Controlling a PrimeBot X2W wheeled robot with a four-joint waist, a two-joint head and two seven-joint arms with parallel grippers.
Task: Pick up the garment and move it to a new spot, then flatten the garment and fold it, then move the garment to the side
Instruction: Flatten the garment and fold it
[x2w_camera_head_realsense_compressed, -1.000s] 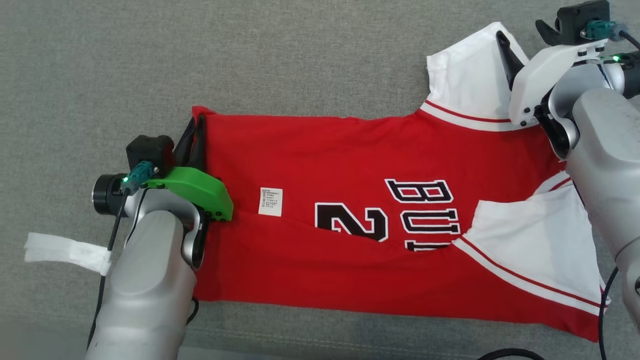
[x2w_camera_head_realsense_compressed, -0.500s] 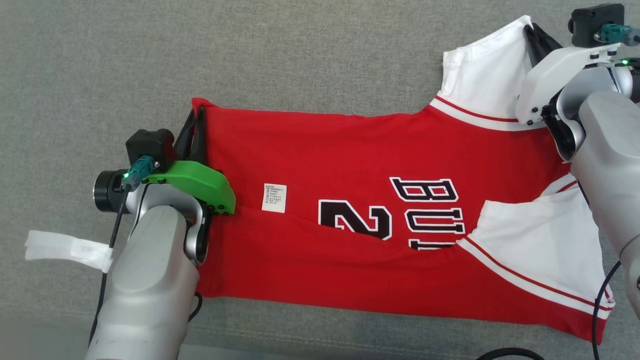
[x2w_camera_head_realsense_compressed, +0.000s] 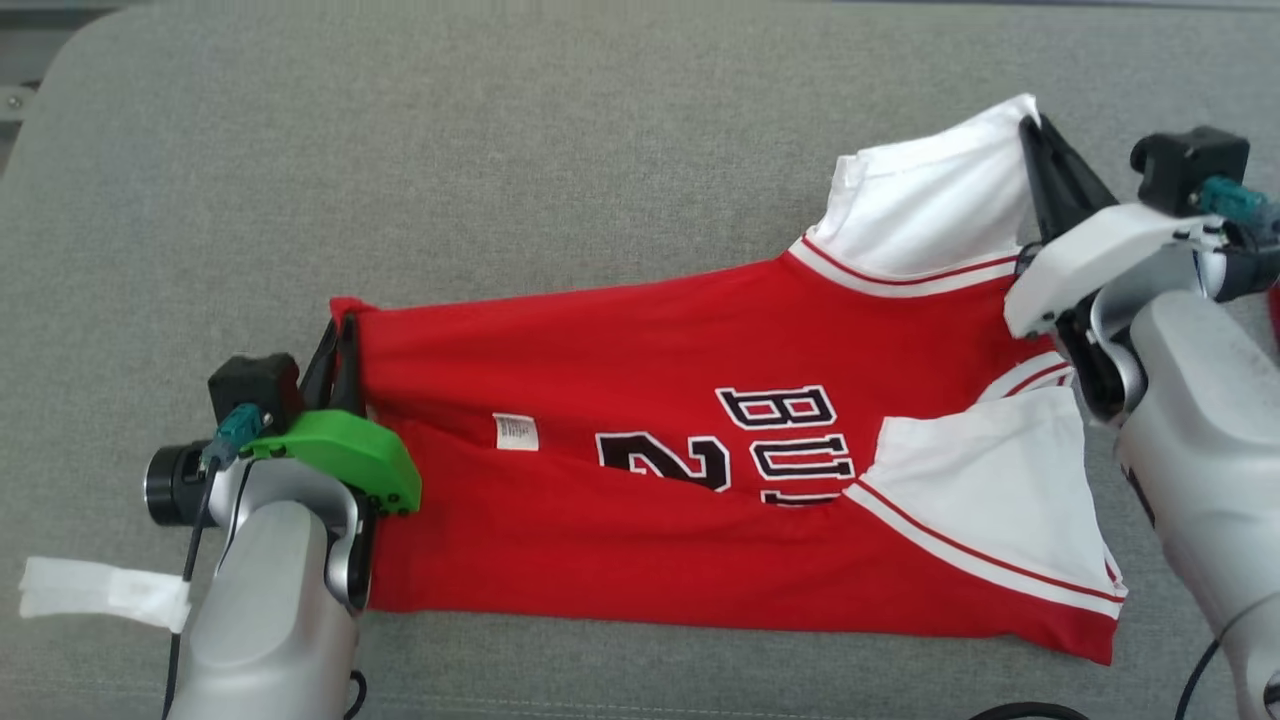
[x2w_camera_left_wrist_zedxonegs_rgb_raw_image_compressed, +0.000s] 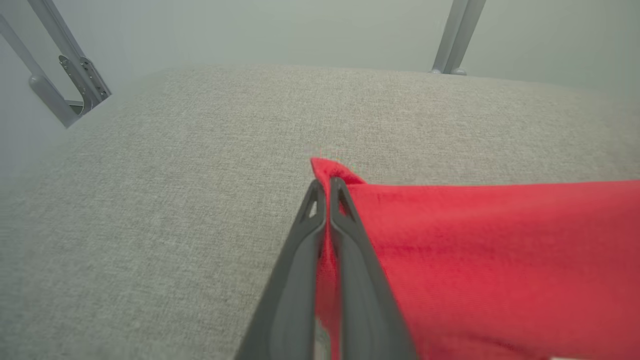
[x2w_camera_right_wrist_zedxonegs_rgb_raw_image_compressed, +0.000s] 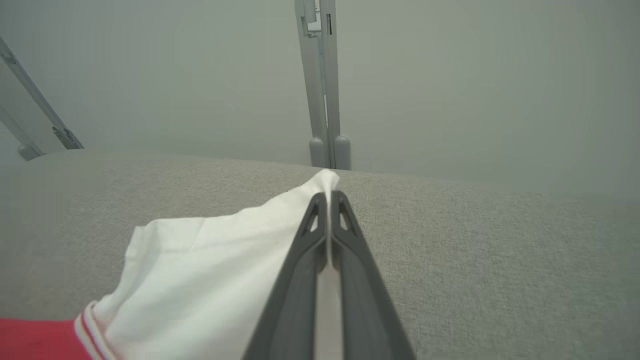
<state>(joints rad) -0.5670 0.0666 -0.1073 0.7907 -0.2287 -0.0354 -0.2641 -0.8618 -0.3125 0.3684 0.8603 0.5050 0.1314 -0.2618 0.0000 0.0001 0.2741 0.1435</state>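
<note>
Red jersey (x2w_camera_head_realsense_compressed: 650, 340) lies spread across the grey cushion (x2w_camera_head_realsense_compressed: 600, 150), from 9 o'clock to 3 o'clock. Left jaws pinched fully together on its red hem corner (x2w_camera_head_realsense_compressed: 347, 308) at 9 o'clock. Right jaws likewise pinched on the white sleeve (x2w_camera_head_realsense_compressed: 930, 200) tip at 2 o'clock.

**Both grips on the red jersey (x2w_camera_head_realsense_compressed: 620, 340)**

My left gripper (x2w_camera_head_realsense_compressed: 343, 332) pinches its hem corner; my right gripper (x2w_camera_head_realsense_compressed: 1030, 128) pinches the white sleeve (x2w_camera_head_realsense_compressed: 920, 210) tip. The jersey lies across the grey cushion (x2w_camera_head_realsense_compressed: 500, 150), lettering showing. A white strip (x2w_camera_head_realsense_compressed: 95, 592) lies beside my left forearm.
</note>
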